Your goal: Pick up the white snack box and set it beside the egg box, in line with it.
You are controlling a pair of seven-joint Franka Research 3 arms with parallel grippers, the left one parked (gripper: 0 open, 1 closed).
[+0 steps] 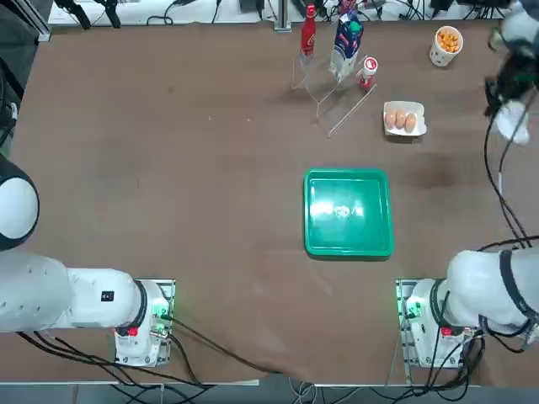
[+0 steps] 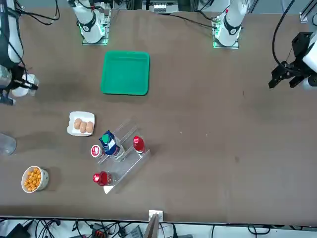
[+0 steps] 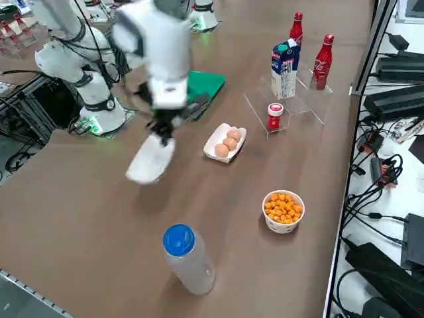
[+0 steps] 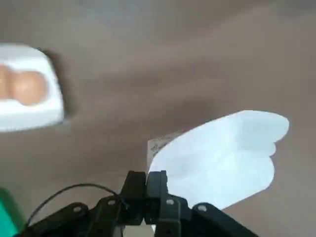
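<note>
The white snack box [image 3: 151, 161] hangs tilted in the air over the table's right side, pinched at one edge by my right gripper [image 3: 162, 130]. In the wrist view the two fingers of the gripper [image 4: 146, 181] are shut together on the rim of the glossy white box [image 4: 222, 153]. From overhead the snack box [image 1: 512, 123] is to the right of the egg box [image 1: 404, 119], with bare table between them. The egg box [image 3: 225, 142] is a small white tray with brown eggs lying flat on the table; it also shows in the wrist view [image 4: 27, 89].
A green tray [image 1: 349, 212] lies mid-table. A clear stand [image 1: 333, 84] with red bottles and a milk carton sits at the far side. A white cup of orange snacks [image 1: 445, 44] is at the far right. A blue-capped bottle [image 3: 185, 258] stands near the right edge.
</note>
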